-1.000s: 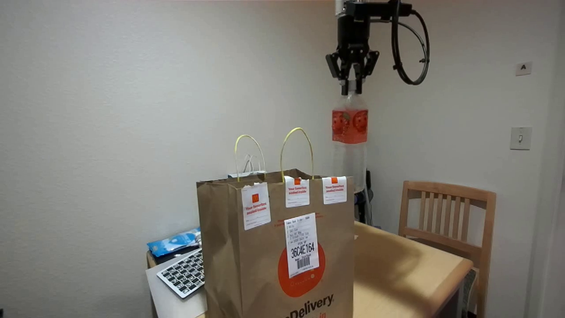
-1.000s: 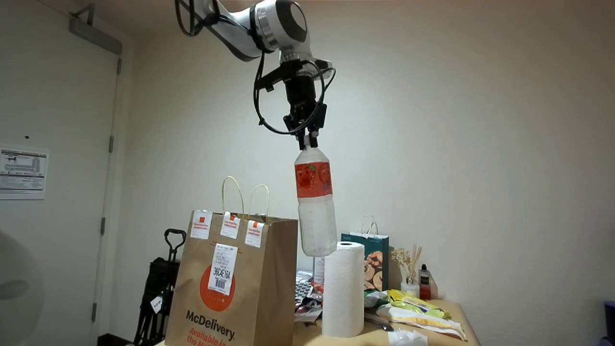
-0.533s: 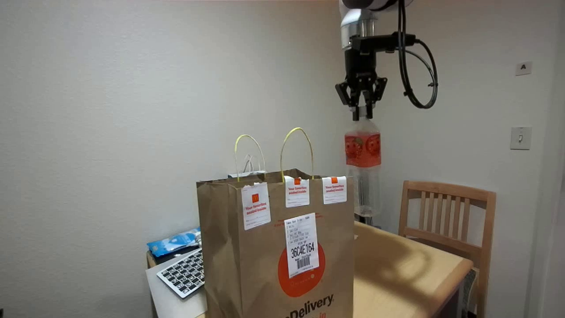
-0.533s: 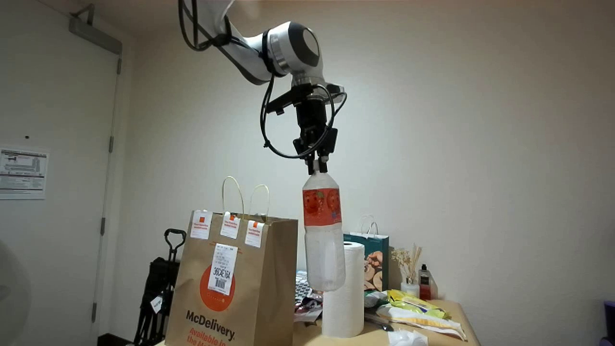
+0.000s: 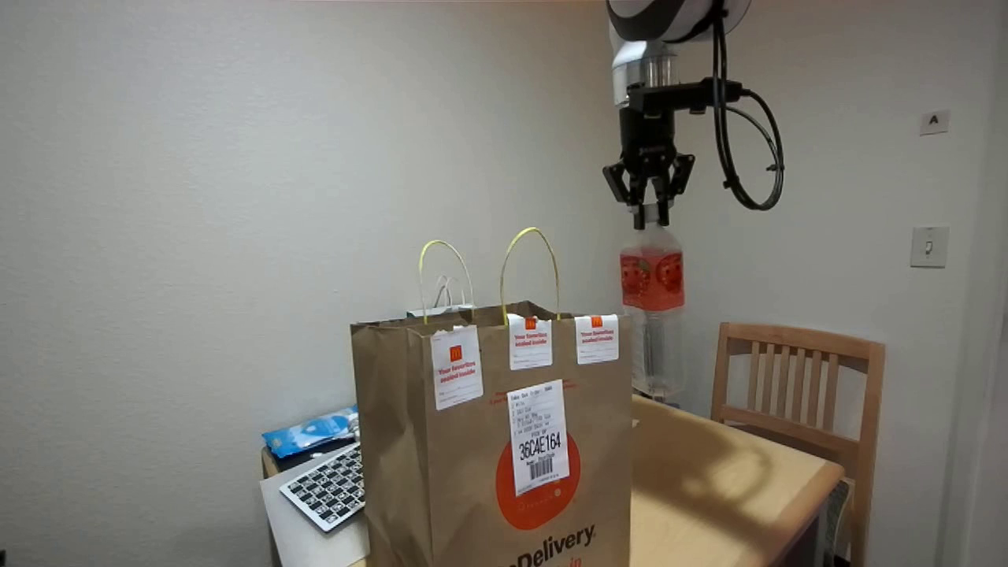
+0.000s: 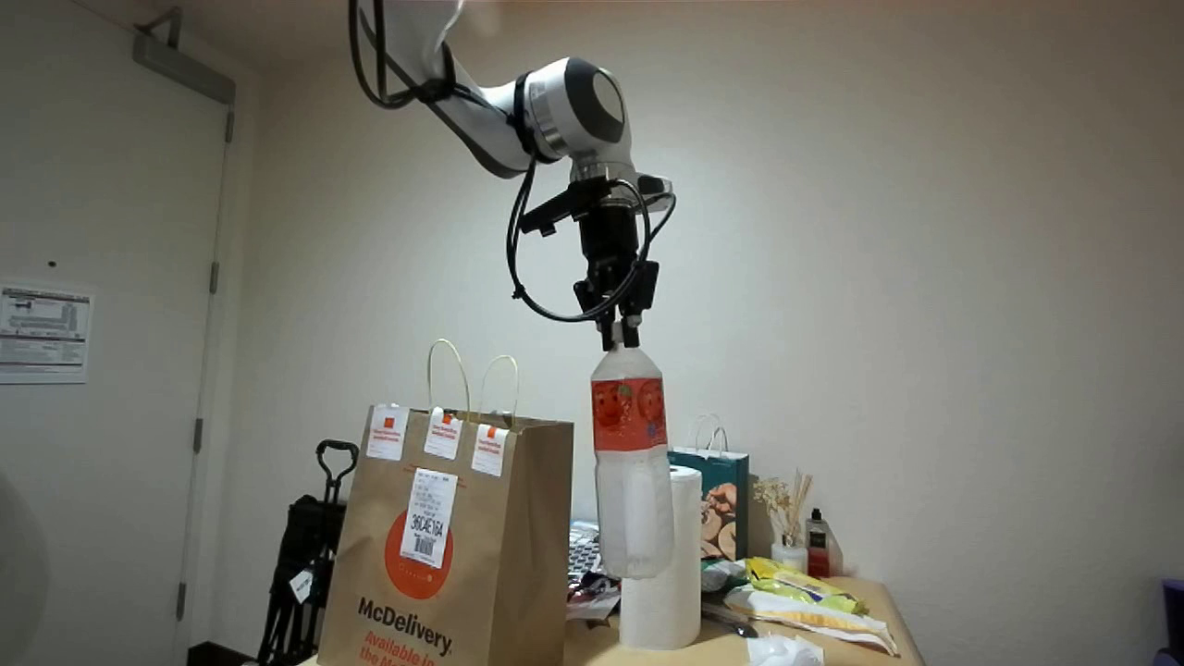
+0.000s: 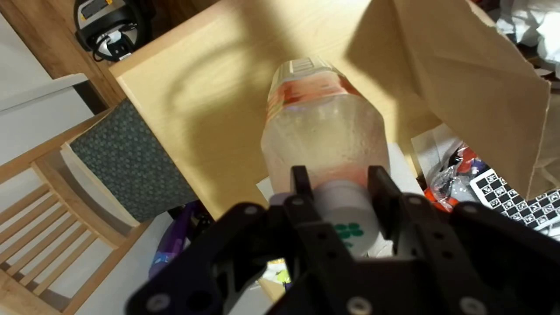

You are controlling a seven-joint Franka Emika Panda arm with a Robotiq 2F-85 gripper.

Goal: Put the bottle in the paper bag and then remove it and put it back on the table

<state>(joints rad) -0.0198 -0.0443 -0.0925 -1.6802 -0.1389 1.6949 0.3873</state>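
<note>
You are holding the bottle [image 5: 653, 293] right of centre in an exterior view, the gripper [image 5: 651, 219] clamping its neck, likely so its base is hanging free for the paper bag [image 5: 480, 449], lower centre, or the table [image 5: 713, 465], lower right.

Room [image 6: 962, 240]: lived-in, homelike; whether home, dormitory or office, cannot tell
Table [image 5: 780, 472]: McDelivery bag [image 6: 462, 583], towel roll [image 6: 664, 606], packets [image 6: 803, 587], dried flowers [image 6: 784, 504]
Chair [image 5: 787, 430]: wooden, slatted back
Door [image 6: 120, 213]: overhead closer [image 6: 185, 69], posted notice [image 6: 43, 335]
Wall [image 5: 205, 173]: plain, with light switch [image 5: 929, 247]
Floor [image 7: 48, 37]: wood-look
</note>
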